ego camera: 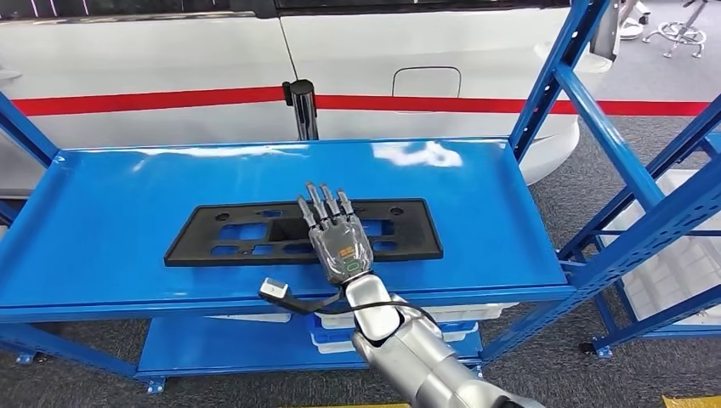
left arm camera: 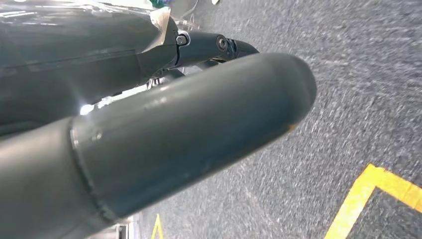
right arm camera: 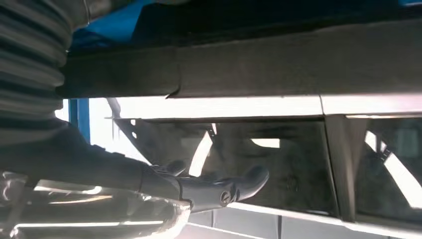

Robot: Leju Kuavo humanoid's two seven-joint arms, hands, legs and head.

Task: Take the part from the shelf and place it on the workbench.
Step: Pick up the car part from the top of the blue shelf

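A flat black plastic part (ego camera: 212, 234) with several cut-outs lies lengthwise in the middle of the blue shelf (ego camera: 102, 204). My right hand (ego camera: 336, 238) reaches in from the shelf's front edge and lies palm-down over the part's middle, fingers stretched out and slightly apart, gripping nothing. In the right wrist view its fingers stick out free, away from the part's dark edge (right arm camera: 249, 69). My left hand (left arm camera: 164, 134) hangs over grey floor with nothing in it, its fingers straight.
A white car behind a red barrier belt stands close behind the shelf. Blue uprights (ego camera: 553, 85) frame the shelf's right end, and a second blue rack (ego camera: 672, 204) is further right. White boxes (ego camera: 340, 336) sit on the lower shelf. Yellow floor tape (left arm camera: 368, 194) runs below the left hand.
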